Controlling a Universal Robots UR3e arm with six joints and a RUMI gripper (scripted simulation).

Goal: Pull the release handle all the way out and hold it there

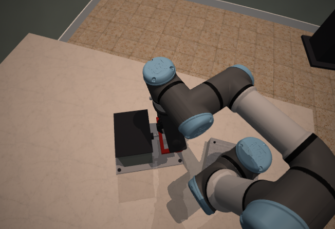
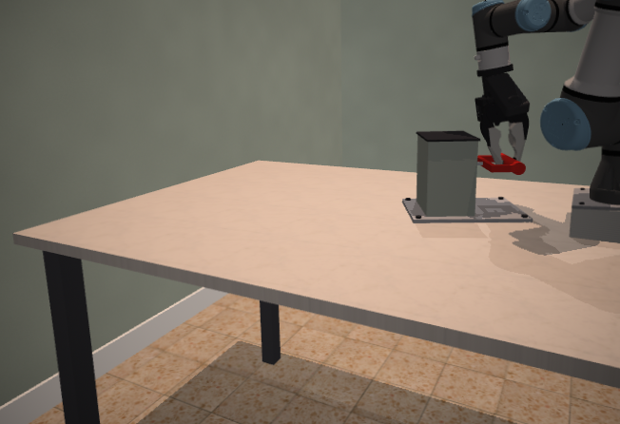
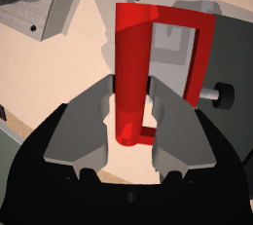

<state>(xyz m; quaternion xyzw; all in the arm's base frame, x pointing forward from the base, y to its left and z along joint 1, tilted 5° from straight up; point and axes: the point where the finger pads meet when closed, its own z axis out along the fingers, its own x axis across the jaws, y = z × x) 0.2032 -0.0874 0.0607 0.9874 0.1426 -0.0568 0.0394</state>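
Note:
The red release handle (image 1: 163, 145) (image 2: 497, 164) (image 3: 130, 55) is a D-shaped loop. It sticks out from a grey box with a black top (image 1: 131, 132) (image 2: 446, 174) on a short pin (image 3: 212, 93). My gripper (image 3: 130, 76) (image 2: 506, 157) comes straight down from above and is shut on the handle's round outer grip bar. Both grey fingers press its sides in the wrist view. In the top view the wrist hides most of the handle. The handle sits close to the box.
The box stands on a grey bolted baseplate (image 1: 145, 167) (image 2: 504, 216) on the beige table (image 2: 259, 227). The arm's own mount plate (image 1: 219, 146) (image 2: 584, 220) lies to the right. The table's front edge runs low in the exterior view.

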